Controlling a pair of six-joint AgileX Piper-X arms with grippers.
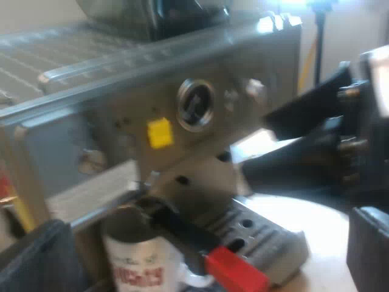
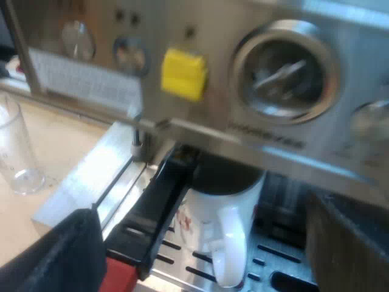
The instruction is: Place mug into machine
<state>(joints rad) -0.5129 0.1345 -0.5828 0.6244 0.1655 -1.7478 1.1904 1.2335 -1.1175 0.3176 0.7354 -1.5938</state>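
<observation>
Standing on the slotted drip tray [image 2: 85, 182] under the brew head, the white mug [image 2: 222, 213] with red print sits inside the espresso machine [image 2: 219, 36], its handle turned outward toward the right gripper [image 2: 203, 243]. That gripper's two black fingers [image 2: 58, 255] are spread wide with nothing between them; the mug lies just beyond their tips, in line with the gap and untouched. Beside the mug the holder's dark handle [image 2: 161, 207] juts from the machine's front, its red end [image 2: 118, 277] nearest the gripper. The right arm is held close in front of the tray, level with the gap under the front panel, near the pressure dial [image 2: 284, 72] and a yellow tag [image 2: 182, 73]; its view also takes in a clear measuring glass [image 2: 15, 149] upright on the table [image 2: 55, 140] beside the tray. The left gripper [image 1: 206, 243] hangs farther out and higher, its fingers likewise parted and empty, the mug well beyond them. The left wrist view takes in the bean hopper [image 1: 152, 15] on the machine's top and the right arm [image 1: 310, 143] reaching toward the machine's front.
</observation>
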